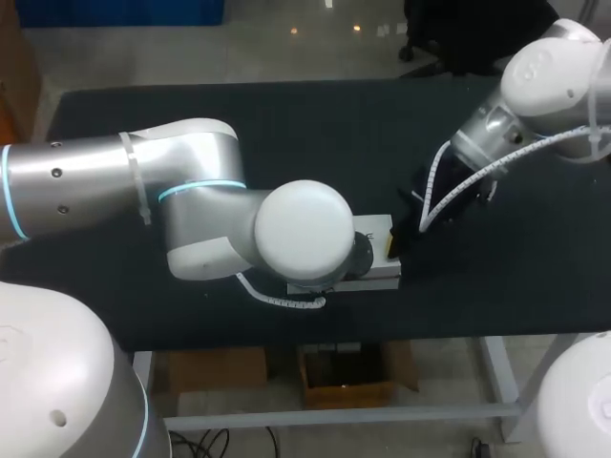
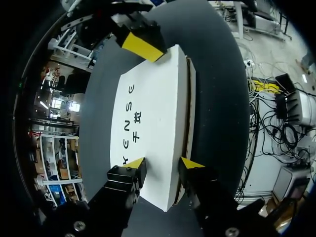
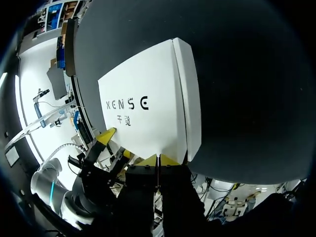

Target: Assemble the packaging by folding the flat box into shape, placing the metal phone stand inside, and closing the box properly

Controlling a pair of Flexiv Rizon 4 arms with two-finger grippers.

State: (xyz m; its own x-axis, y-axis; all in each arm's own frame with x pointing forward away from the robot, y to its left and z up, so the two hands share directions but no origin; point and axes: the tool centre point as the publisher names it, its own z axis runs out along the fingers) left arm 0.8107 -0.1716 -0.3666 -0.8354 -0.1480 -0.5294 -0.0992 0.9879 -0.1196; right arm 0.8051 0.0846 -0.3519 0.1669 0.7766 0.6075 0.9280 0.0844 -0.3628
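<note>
**Head view.** A black table (image 1: 286,124) with a plain, matte surface carries one white box (image 1: 380,229). The box lies flat close to the edge nearest the camera, a little right of the middle. Most of it is hidden under the wrist of the left arm (image 1: 191,191), which comes in from the left and ends above it. The right arm (image 1: 535,86) comes in from the right and slopes down to the box's right end.

**Left wrist view.** The box lies printed face up on the dark surface, its long sides running away from the left jaws. The left jaws stand open. One fingertip (image 2: 134,164) rests on the white top face at the near end, and the other (image 2: 191,164) sits just outside the long side edge, so nothing is clamped between them. A strip of brown card (image 2: 190,98) shows along that same long side. At the far end, a yellow tip (image 2: 142,45) of the right jaws touches the box's top corner.

**Right wrist view.** The right jaws are closed — their two fingertips (image 3: 148,161) meet with only a hairline between them, set against the near end of the box. Whether any card is caught there cannot be told. A narrow white side face (image 3: 190,98) runs beside the printed top.
</note>
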